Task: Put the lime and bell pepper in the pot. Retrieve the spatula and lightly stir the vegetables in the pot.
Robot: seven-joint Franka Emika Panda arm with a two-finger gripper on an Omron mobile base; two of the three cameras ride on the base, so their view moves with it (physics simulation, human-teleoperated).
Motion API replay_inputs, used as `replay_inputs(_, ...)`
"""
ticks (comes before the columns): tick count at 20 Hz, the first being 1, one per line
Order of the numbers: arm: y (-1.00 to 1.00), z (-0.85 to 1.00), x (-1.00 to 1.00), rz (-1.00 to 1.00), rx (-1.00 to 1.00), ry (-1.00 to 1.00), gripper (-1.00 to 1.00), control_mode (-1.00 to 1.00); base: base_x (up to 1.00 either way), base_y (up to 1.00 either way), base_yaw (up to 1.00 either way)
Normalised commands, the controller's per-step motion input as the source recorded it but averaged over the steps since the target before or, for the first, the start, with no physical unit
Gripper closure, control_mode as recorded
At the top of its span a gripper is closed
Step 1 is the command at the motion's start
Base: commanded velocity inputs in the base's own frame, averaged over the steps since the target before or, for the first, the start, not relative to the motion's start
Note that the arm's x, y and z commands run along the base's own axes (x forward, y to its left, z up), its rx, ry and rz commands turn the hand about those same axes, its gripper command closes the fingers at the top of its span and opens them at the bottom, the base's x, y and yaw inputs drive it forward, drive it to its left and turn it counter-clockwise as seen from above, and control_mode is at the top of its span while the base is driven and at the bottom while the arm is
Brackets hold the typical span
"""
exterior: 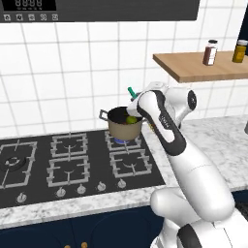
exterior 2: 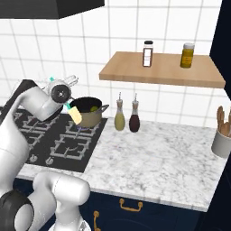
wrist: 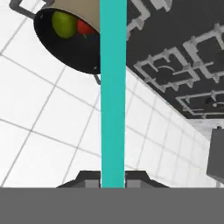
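The tan pot (exterior: 124,127) stands on the back right burner; it also shows as the pot (exterior 2: 90,116) and, in the hand view, as the dark mouth of the pot (wrist: 74,54). Inside lie the lime (wrist: 64,24) and, right beside it, the red bell pepper (wrist: 85,28); the lime (exterior: 131,119) peeks over the rim. My gripper (wrist: 113,178) is shut on the spatula (wrist: 113,87), whose teal handle runs just right of the pot's mouth in the hand view. The gripper (exterior: 138,99) hovers just above the pot's right rim. The spatula's tan blade (exterior 2: 75,116) overlaps the pot's left side; whether it is inside, I cannot tell.
The black stove (exterior: 68,164) has several grates and a row of knobs. A yellow-green bottle (exterior 2: 119,118) and a dark red-brown bottle (exterior 2: 134,119) stand on the marble counter (exterior 2: 158,153). A wooden shelf (exterior 2: 162,70) carries two jars. A utensil crock (exterior 2: 222,140) stands far right.
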Motion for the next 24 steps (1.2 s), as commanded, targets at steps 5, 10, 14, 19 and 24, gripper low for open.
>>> replay_inputs(5, 0.00, 0.15, 0.48, -0.31, 0.20, -0.03, 1.00, -1.00, 0.00, 0.00, 0.00)
replay_inputs(10, -0.40, 0.11, 0.05, -0.12, 0.19, -0.16, 1.00, -1.00, 0.00, 0.00, 0.00)
replay_inputs(14, -0.47, 0.36, 0.11, -0.02, 0.17, -0.14, 1.00, -1.00, 0.00, 0.00, 0.00)
replay_inputs(19, -0.48, -0.22, 0.68, 0.00, 0.14, -0.01, 1.00, -1.00, 0.00, 0.00, 0.00)
replay_inputs(24, -0.18, -0.39, 0.59, 0.01, 0.09, 0.00, 1.00, -1.00, 0.00, 0.00, 0.00)
